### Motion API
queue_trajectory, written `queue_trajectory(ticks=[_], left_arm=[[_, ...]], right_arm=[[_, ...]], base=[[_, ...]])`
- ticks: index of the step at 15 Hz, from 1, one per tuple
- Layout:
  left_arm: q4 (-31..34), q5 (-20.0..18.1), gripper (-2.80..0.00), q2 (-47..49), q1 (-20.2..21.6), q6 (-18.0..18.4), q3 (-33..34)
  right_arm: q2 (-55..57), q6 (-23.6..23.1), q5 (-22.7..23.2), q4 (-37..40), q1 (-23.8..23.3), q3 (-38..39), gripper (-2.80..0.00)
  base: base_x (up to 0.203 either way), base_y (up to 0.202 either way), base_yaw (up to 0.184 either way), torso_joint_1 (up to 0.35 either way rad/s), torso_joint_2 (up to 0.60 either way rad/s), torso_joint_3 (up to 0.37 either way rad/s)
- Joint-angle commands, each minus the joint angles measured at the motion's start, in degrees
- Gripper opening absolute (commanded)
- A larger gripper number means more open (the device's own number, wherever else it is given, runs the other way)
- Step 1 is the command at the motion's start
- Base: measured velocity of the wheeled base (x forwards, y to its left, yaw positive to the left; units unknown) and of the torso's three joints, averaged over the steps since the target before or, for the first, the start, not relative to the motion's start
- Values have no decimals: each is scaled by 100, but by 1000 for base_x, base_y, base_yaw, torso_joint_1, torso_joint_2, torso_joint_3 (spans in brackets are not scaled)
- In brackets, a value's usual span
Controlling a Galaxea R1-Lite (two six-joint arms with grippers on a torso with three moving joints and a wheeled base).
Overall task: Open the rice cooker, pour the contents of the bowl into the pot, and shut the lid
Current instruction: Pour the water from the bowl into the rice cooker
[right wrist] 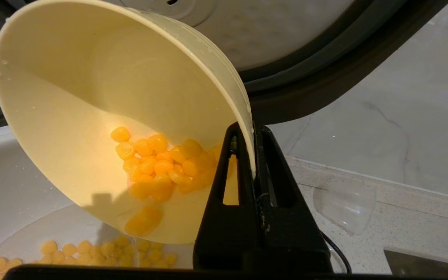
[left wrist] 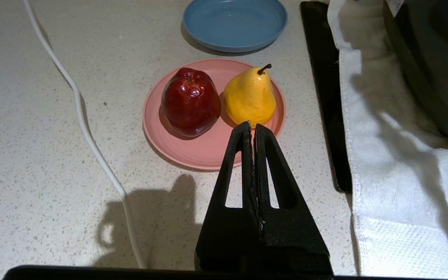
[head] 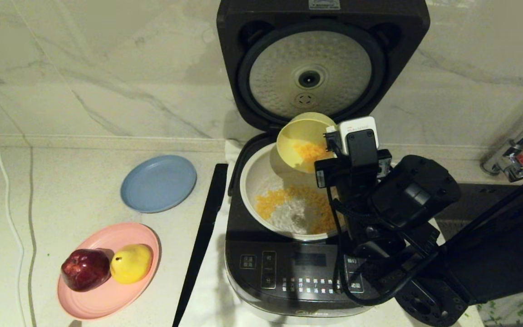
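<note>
Right gripper (right wrist: pixel 253 155): nearest our wrist camera; we see its fingers pinched tight on the bowl's rim, one inside the wall and one outside, with the arm reaching in over the front right of the cooker.
Rice cooker (head: pixel 288 268): we count it the biggest thing here, standing on a white towel (left wrist: pixel 395 155), heavy and stable by our guess, so it should not shift while we pour.
Lid (head: pixel 320 68): swung fully up at the back, dimpled silver plate facing us; for closing we would push on its top edge.
Pot (head: pixel 254 181): seated in the cooker, kernels already spread over its floor.
Bowl (right wrist: pixel 111 116): tipped steeply over the pot's back right, mouth facing down and left; we judge it light, stiff, thin-walled plastic, smooth and wet, so a rim pinch could slip if we twist fast.
Contents (right wrist: pixel 161 163): loose kernels, a clump clinging to the low wall of the bowl; more tilt seems needed.
Left gripper (left wrist: pixel 254 128): parked above the counter near the pink plate (left wrist: pixel 193 155), fingers closed on nothing.
</note>
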Motion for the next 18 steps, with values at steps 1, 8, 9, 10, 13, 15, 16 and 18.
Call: queue_trajectory(ticks=[1,8,9,10,13,15,16,18], left_arm=[[-2,5,-280,2,4,2,44],[-2,-1,-280,2,4,2,44],[-2,5,-280,2,4,2,44],[-2,-3,-280,2,4,2,44],[-2,-3,-280,2,4,2,44],[-2,-3,-280,2,4,2,44],[-2,-3,-280,2,4,2,44],[-2,2,-280,2,4,2,44]], right_arm=[[-21,-7,-21,-48,44,67,-280],[-301,-60,-50,-48,225,48,-280],[-399,-82,-48,-48,244,44,-280],[-483,-144,-47,-48,258,41,-280],[-245,-22,-45,-48,262,310,-280],[-193,55,-39,-48,354,330,-280],[-262,22,-38,-48,363,232,-280],[-502,-71,-38,-48,379,12,-280]], base=[[0,0,0,0,0,0],[0,0,0,0,0,0],[0,0,0,0,0,0],[0,0,0,0,0,0],[0,0,0,0,0,0],[0,0,0,0,0,0],[0,0,0,0,0,0],[0,0,0,0,0,0]])
